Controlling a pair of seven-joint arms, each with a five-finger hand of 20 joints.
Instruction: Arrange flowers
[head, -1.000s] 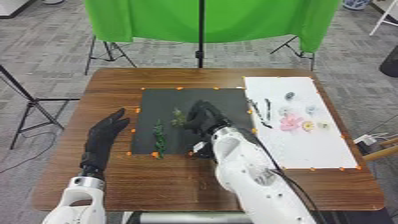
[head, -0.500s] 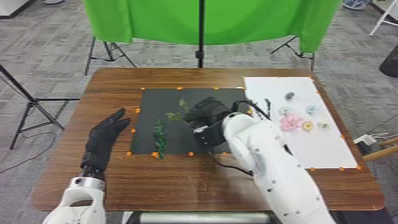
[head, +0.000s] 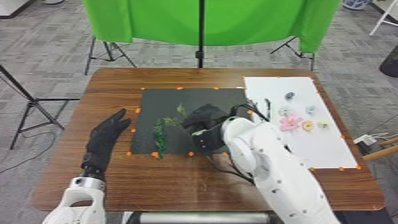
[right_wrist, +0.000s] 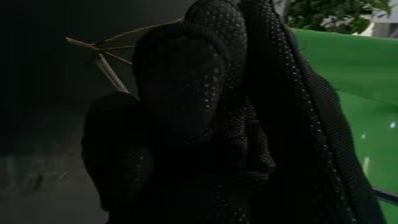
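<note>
In the head view my right hand (head: 206, 117) is over the right half of the black mat (head: 178, 145). A thin light-green sprig (head: 180, 109) sticks out on its left. The right wrist view has this hand (right_wrist: 178, 85) with curled fingers, the sprig's thin stem (right_wrist: 108, 72) running in between thumb and fingers. A dark green leafy stem (head: 160, 136) lies lengthwise on the mat's left part. On the white sheet (head: 311, 150) are a pink flower (head: 290, 121), a yellow one (head: 307, 126), pale blossoms (head: 311, 109) and a dark one (head: 290, 95). My left hand (head: 105, 134) has straight fingers, left of the mat.
Orange markers (head: 190, 154) line the edges of mat and sheet. Dark twigs (head: 267, 105) lie along the sheet's left side, close to my right wrist. A green cloth (head: 160, 25) and a stand's pole (head: 201, 35) are behind the brown table (head: 178, 185).
My right wrist has turned and the forearm has swung to the right. The light-green sprig has shifted and tilted along with the right hand. The left hand has stayed put.
</note>
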